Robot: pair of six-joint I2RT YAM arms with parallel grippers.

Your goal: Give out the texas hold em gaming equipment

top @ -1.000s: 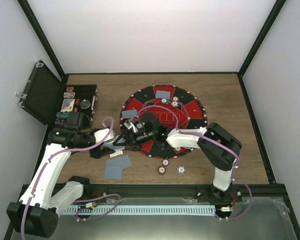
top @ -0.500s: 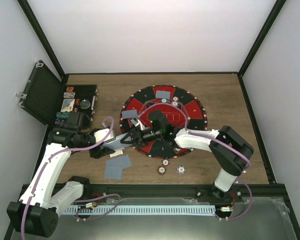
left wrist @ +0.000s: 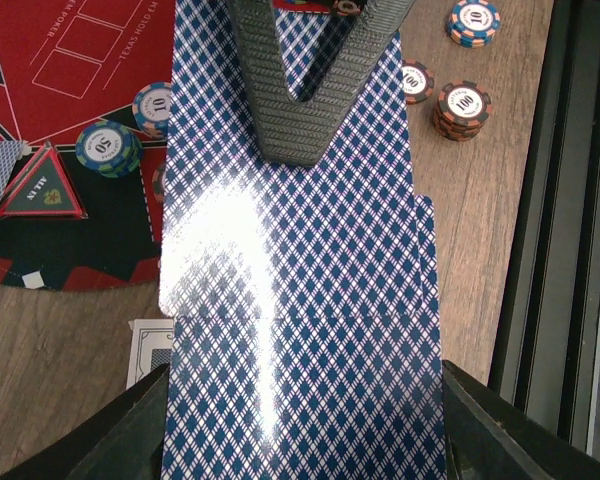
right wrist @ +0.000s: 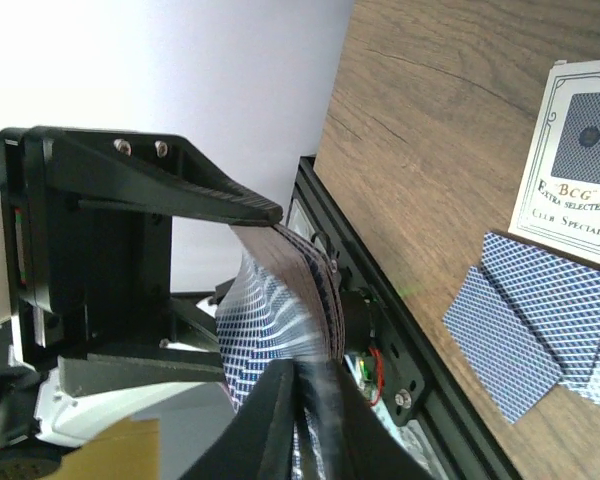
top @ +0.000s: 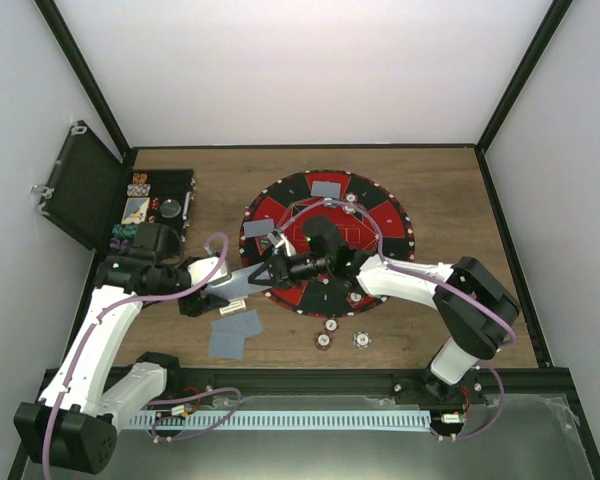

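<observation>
- The left gripper [top: 236,285] is clamping the deck of cards [left wrist: 300,300] by its near end and holding it out just off the mat's [top: 385,215] near-left edge, above bare wood. The dealt cards [top: 230,335] are lying on the table below and nearer.
- The right gripper [right wrist: 302,400] is meeting the deck's free end. Its fingers are pinched together on the card edge; the wrist view does not show whether one card or several are caught.
- To do this well, the pull should probably be running straight along the card's length, away from the left gripper, so the top card slides off flat — any twist risks fanning or dragging its neighbours.
- The left grip should be staying firm, since loosening would likely spill the stack.
- The left arm is bending at the elbow, forearm reaching right, wrist roughly level.
- The right arm is stretching low and leftward across the mat's near half — wrist turned to face the other gripper, and well apart from the poker chips [top: 325,335] on the wood.
</observation>
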